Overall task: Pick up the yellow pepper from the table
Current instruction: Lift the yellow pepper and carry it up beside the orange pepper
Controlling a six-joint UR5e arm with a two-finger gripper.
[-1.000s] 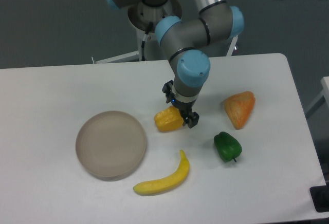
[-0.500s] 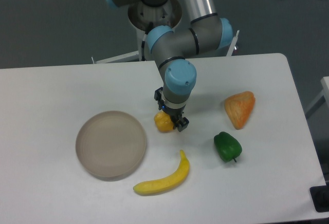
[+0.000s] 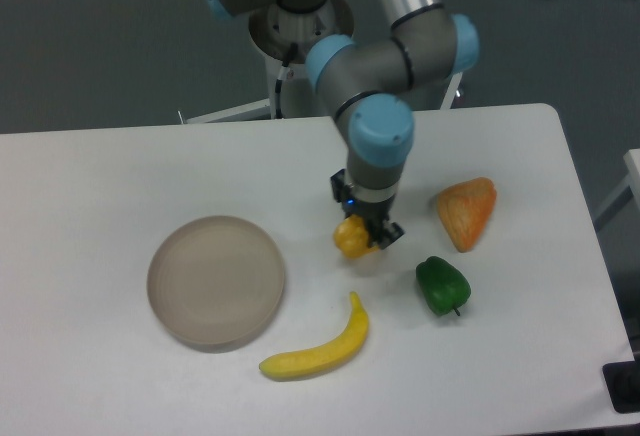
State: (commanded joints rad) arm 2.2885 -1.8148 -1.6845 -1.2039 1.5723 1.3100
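Yellow pepper (image 3: pixel 351 238): held between the fingers of the gripper (image 3: pixel 366 237), which are closed on it; only a rounded yellow part shows below the wrist. Position: middle of the table (image 3: pixel 100 171), between the round grey plate (image 3: pixel 216 280) and the orange wedge (image 3: pixel 468 212).

Change noted: a second ago the pepper lay on its side as a broader blocky shape beside the fingers; half a second ago it sat further left, nearer the plate; now pepper and gripper together stand further right. The two have travelled as one, which I judge to mean the grasp has taken. Whether the pepper has left the tabletop cannot be told from this angle; a faint shadow lies just under it.

Neighbours: green pepper (image 3: pixel 442 286), near, lower right. Banana (image 3: pixel 318 345), below, apart. Orange wedge, right, apart. None touching the held piece.

Room for moving: bare white surface to the left above the plate and along the far edge; straight up is unobstructed. All table edges lie well away from the gripper.
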